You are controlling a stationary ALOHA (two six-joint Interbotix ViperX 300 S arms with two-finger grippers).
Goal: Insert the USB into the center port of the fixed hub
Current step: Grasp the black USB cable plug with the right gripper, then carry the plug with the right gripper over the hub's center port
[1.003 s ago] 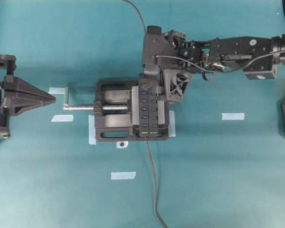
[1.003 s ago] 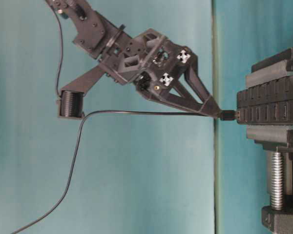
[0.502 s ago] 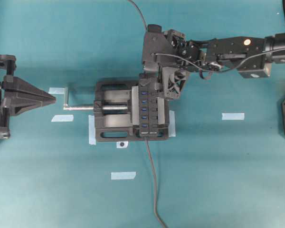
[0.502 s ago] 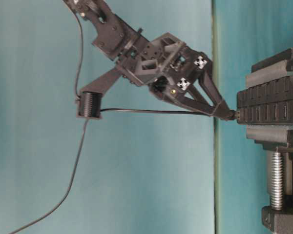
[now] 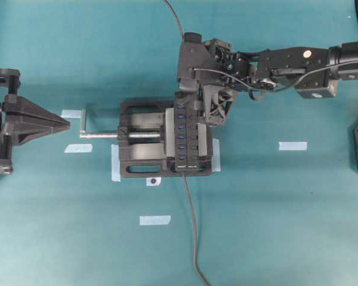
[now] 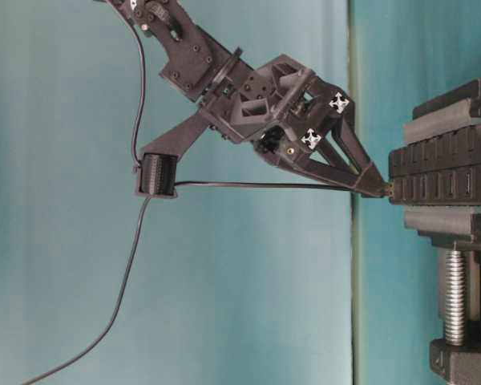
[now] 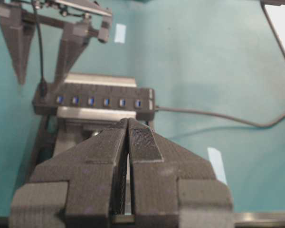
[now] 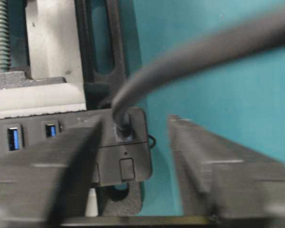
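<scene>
Black plastic makes up the long hub (image 5: 191,149), and it sits clamped in a vise (image 5: 137,158) on the teal desk (image 5: 274,208) so it cannot slide when something is pushed in or pulled out. The USB (image 8: 123,126) is not loose; it sits in the very last port at the far end of the hub, not in the center port (image 7: 90,101), which shows empty and blue. That is probably why the right pincer (image 8: 136,122) is down at that end of the hub, with one finger on each side of the plug, maybe to pull it out and move it. Its fingers are apart, with a gap to the plug on both sides, so it holds nothing yet. The left pincer (image 7: 128,124) is closed on nothing and waits well away from the hub, past the vise handle. The right wrist view shows those gaps up close. The low side view shows the cable (image 6: 248,185) running straight away from the hub, but not which port it is in.
</scene>
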